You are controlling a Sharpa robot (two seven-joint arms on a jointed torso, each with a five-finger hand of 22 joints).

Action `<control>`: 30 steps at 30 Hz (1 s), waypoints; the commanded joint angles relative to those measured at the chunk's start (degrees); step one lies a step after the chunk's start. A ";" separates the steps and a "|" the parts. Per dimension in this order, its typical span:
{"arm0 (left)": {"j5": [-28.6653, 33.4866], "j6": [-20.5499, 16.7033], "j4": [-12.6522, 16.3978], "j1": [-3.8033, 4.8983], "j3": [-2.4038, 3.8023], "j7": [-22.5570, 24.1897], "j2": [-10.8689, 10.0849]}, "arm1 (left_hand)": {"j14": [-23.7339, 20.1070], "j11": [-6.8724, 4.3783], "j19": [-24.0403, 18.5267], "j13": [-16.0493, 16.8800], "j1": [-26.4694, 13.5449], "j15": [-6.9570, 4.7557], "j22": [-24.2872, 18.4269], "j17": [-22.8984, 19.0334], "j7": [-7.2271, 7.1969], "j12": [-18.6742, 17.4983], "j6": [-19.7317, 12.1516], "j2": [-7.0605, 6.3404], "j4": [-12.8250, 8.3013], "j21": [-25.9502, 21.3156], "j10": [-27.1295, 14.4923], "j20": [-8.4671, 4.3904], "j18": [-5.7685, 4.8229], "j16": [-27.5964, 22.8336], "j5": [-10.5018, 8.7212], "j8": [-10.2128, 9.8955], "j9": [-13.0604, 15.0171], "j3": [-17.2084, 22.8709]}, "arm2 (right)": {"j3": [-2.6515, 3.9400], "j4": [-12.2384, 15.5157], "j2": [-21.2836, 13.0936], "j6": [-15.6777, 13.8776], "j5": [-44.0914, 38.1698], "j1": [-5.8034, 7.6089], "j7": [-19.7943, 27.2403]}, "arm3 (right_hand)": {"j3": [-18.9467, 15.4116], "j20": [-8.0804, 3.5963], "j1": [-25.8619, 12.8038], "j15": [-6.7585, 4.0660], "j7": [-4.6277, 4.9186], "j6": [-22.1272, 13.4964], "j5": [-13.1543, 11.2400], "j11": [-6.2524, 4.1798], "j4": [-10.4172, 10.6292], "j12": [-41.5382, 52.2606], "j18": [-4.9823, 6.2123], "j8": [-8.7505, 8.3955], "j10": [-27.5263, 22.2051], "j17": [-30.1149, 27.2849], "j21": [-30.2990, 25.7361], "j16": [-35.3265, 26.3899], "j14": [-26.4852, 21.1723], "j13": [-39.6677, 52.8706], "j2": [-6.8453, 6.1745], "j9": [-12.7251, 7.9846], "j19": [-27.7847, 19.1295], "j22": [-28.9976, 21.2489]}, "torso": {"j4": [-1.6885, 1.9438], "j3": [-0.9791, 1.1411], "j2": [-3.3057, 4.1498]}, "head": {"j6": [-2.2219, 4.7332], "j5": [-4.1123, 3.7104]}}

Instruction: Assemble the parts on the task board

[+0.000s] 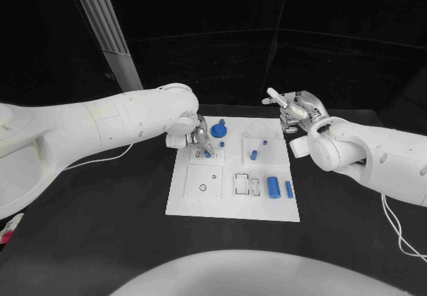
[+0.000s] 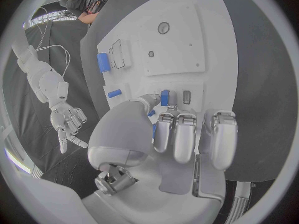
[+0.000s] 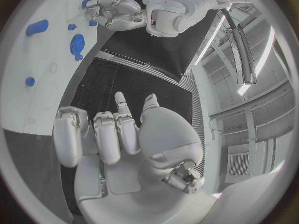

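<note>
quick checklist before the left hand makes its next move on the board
1. Left robot hand over the task board: ok.
2. Fingertip at the small blue part: ok.
3. Part actually gripped: cannot tell.
4. Right robot hand off the board's far right corner, holding nothing, fingers apart: ok.
5. Blue cylinders lying clear of the left robot hand: ok.

Left hand (image 1: 197, 132) fingers pinching downward, right hand (image 1: 298, 112) raised, fingers apart
</note>
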 commanded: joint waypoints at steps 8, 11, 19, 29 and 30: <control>-0.14 -0.15 0.09 -0.02 -0.01 0.69 -0.02 | 5.86 0.15 6.03 15.06 0.34 0.09 15.08 15.09 -0.40 0.06 0.05 0.05 -0.63 0.22 5.86 0.06 -0.37 0.17 -0.24 0.18 0.36 0.77 | 0.03 0.03 -0.02 -0.27 -0.05 0.10 0.38 | -0.24 0.03 0.40 -0.02 -0.38 -0.09 -0.02 -0.06 -0.04 -0.02 0.60 0.29 5.97 15.09 -0.19 0.14 5.96 15.07 0.10 0.08 1.15 11.87 | 0.05 -0.01 0.05 | -0.01 -0.06; -0.14 -0.44 0.28 -0.02 -0.01 0.98 -0.14 | 5.86 0.13 6.03 15.06 0.60 0.07 15.08 15.09 -0.42 0.06 0.07 -0.05 -0.99 0.22 5.86 0.06 -0.37 0.17 -0.25 0.21 0.47 0.92 | 0.03 0.01 -0.02 -0.30 -0.05 0.10 0.38 | -0.24 0.03 0.40 -0.02 -0.38 -0.09 -0.02 -0.06 -0.04 -0.02 0.60 0.29 5.97 15.09 -0.19 0.14 5.96 15.07 0.10 0.08 1.15 11.87 | 0.02 0.00 0.02 | -0.01 -0.05; -0.14 -1.47 0.66 -0.02 -0.01 1.85 -0.47 | 5.86 0.12 6.03 15.06 0.93 0.05 15.08 15.09 -0.41 0.06 0.08 -0.13 -1.46 0.22 5.86 0.06 -0.37 0.17 -0.26 0.25 0.62 1.14 | 0.03 -0.09 -0.01 -0.37 -0.05 0.10 0.34 | -0.26 0.03 0.43 -0.03 -0.38 -0.13 -0.01 -0.06 -0.04 -0.02 0.60 0.30 5.97 15.09 -0.19 0.14 5.96 15.07 0.14 0.07 1.15 11.87 | -0.01 -0.01 0.01 | -0.01 -0.10; -0.14 -2.50 0.58 -0.02 -0.01 2.36 -0.60 | 5.86 0.12 6.03 15.06 1.00 0.05 15.08 15.09 -0.41 0.06 0.09 -0.14 -1.56 0.22 5.86 0.06 -0.37 0.17 -0.26 0.26 0.65 1.20 | 0.02 -0.30 0.06 -0.49 -0.05 0.09 0.20 | -0.28 0.02 0.49 -0.03 -0.37 -0.19 0.02 -0.06 -0.05 -0.02 0.63 0.32 5.97 15.09 -0.31 0.14 5.96 15.07 0.22 0.06 1.07 11.82 | 0.03 -0.01 0.04 | -0.01 -0.04; -0.14 -2.55 0.60 -0.02 -0.01 2.40 -0.63 | 5.86 0.12 6.03 15.06 1.00 0.05 15.08 15.09 -0.41 0.06 0.09 -0.14 -1.56 0.22 5.86 0.06 -0.37 0.17 -0.26 0.26 0.65 1.20 | 0.02 -0.32 0.07 -0.50 -0.05 0.08 0.17 | -0.28 0.02 0.49 -0.03 -0.37 -0.19 0.02 -0.06 -0.05 -0.02 0.63 0.32 5.97 15.09 -0.31 0.14 5.96 15.07 0.22 0.06 1.07 11.82 | 0.01 -0.02 0.04 | -0.01 -0.02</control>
